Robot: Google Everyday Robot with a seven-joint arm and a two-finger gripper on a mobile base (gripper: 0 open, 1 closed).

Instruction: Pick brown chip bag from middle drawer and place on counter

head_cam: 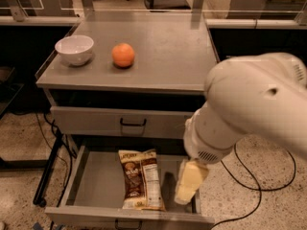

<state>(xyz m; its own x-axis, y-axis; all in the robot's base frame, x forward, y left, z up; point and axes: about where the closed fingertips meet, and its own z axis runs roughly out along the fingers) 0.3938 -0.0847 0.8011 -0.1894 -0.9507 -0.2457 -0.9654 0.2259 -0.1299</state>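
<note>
The brown chip bag [140, 178] lies flat in the open middle drawer [93, 186], its white nutrition panel facing up. The counter [168, 51] is the grey top of the cabinet above. My gripper [188, 183] hangs from the big white arm [244, 109] over the right side of the drawer, to the right of the bag and apart from it. Its cream fingers point down.
A white bowl [74, 49] and an orange [123, 55] sit on the left part of the counter. The upper drawer front [120, 122] is shut. Black cables [268, 181] lie on the speckled floor on both sides. Chairs and desks stand behind.
</note>
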